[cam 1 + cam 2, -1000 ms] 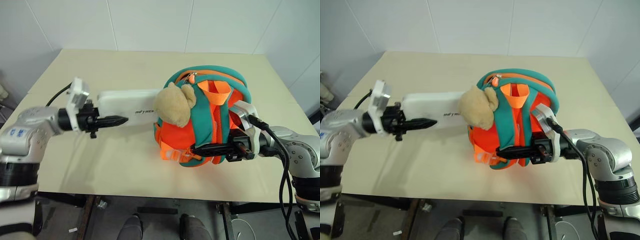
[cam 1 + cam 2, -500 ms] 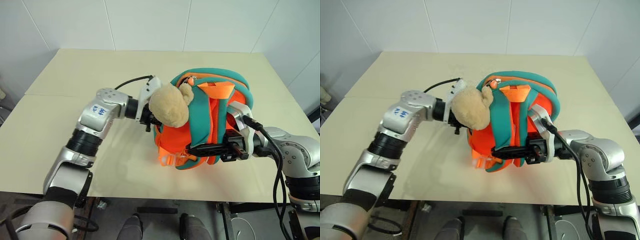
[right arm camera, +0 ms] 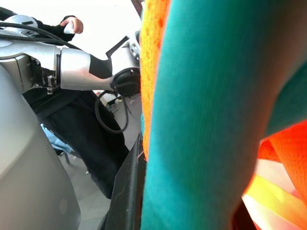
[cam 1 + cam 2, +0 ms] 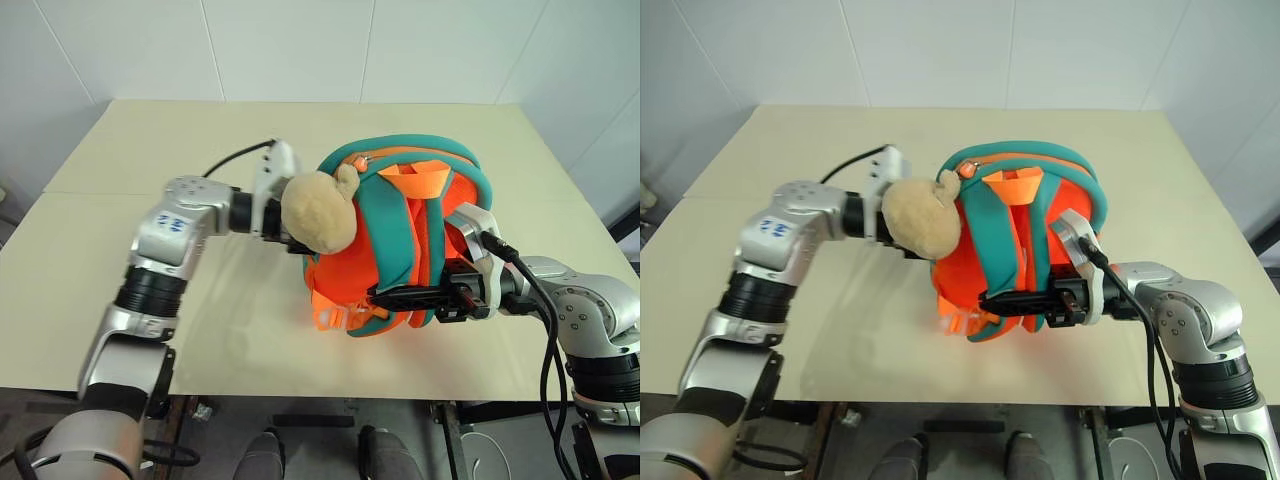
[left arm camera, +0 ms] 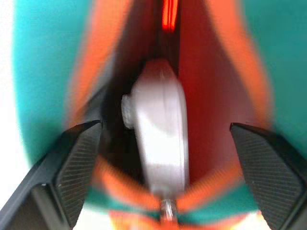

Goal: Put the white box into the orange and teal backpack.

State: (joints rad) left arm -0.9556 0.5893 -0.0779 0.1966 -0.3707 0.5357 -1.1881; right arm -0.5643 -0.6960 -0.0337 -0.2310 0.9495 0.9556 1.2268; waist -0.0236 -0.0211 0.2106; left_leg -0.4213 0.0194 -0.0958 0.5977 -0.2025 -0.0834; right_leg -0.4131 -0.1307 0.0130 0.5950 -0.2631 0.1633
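Note:
The orange and teal backpack stands upright in the middle of the table, a tan plush toy hanging on its left side. My left arm reaches in behind the toy. In the left wrist view the white box sits end-on inside the backpack's orange-lined opening, and my left gripper is open, its fingers spread wide on either side of the box without touching it. My right gripper is shut on the backpack's teal strap at the front right, holding the bag.
The beige table runs well out to the left and behind the bag, with white walls beyond. In the right wrist view a person's hand shows far behind my left arm.
My left arm swung right and carried the white box into the backpack, then its jaws opened. The bag and toy shifted slightly left. The right gripper kept its hold.

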